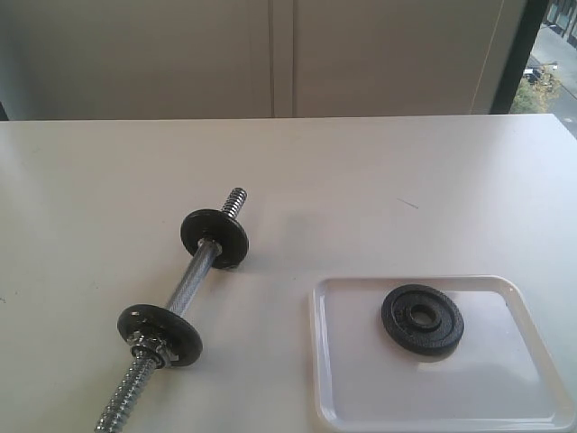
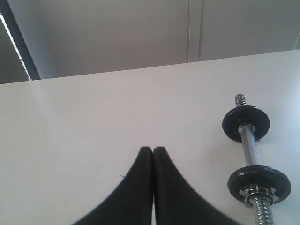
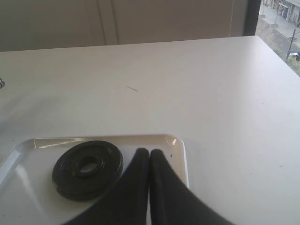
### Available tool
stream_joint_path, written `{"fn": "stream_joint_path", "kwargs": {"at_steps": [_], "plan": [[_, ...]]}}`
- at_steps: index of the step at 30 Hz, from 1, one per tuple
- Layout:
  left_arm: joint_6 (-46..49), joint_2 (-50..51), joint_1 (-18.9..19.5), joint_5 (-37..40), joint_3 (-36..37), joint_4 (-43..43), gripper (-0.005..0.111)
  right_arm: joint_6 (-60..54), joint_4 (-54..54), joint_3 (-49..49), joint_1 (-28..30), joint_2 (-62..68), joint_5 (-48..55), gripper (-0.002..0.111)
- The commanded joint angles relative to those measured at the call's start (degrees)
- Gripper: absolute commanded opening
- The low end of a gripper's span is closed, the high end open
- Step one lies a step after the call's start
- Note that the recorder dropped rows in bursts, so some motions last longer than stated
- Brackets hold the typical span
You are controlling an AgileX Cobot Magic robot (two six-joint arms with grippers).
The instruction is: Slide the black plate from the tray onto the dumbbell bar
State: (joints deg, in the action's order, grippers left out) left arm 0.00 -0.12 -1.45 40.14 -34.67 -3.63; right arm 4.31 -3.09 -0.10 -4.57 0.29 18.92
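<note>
**Plate in tray, both grippers closed and empty**

The black plate (image 1: 422, 320) lies flat inside the tray (image 1: 317, 361), centre hole up, in the tray's far half and a bit toward the middle. It touches none of the rim as far as the exterior view shows. The tray sits on the white table (image 1: 361, 171), at the near right of the exterior view.

The dumbbell bar (image 1: 192, 278) lies on the table left of the tray, apart from it and running diagonally. 2 black discs are already on it. The far disc (image 1: 214, 236) stands on edge with a short threaded end sticking out beyond it. The near disc (image 1: 160, 334) also stands on edge, with a chrome collar nut (image 1: 149, 345) right against its near face. The near threaded end runs out of the exterior view's lower edge. The smooth middle of the bar shows between the 2 discs.

Left gripper (image 2: 153, 151): jaws pressed together, tips meeting, nothing between them. It is above bare table, with the bar off to one side and well apart.

Right gripper (image 3: 149, 152): jaws pressed together, nothing pinched. The tips are raised well above the level of the tray floor (no contact with the plate shows).
</note>
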Motion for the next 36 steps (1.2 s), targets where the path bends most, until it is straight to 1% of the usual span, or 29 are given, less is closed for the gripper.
{"fn": "stream_joint_path", "kwargs": {"at_steps": [1, 20, 24, 30, 33, 36], "plan": [[0.0, 0.12, 0.13, 0.13, -0.46, -0.16, 0.0, 0.03, 0.08, 0.1, -0.04, -0.29, -0.8, 0.0], [0.0, 0.12, 0.13, -0.21, -0.45, -0.6, 0.0, 0.03, -0.03, 0.1, -0.04, -0.29, -0.8, 0.0], [0.0, 0.12, 0.13, -1.76, -0.45, -1.8, 0.0, 0.03, -0.03, 0.1, -0.04, -0.29, -0.8, 0.0], [0.0, 0.12, 0.13, -4.27, -0.72, -7.33, 0.0, -0.83, -0.03, 0.1, -0.04, -0.29, -0.8, 0.0], [0.0, 0.12, 0.13, -4.81, -2.31, -16.21, 0.0, -0.83, -0.03, 0.1, -0.04, -0.29, -0.8, 0.0], [0.0, 0.12, 0.13, -8.08, -3.45, -22.03, 0.0, -0.83, 0.11, 0.1, -0.04, -0.29, -0.8, 0.0]]}}
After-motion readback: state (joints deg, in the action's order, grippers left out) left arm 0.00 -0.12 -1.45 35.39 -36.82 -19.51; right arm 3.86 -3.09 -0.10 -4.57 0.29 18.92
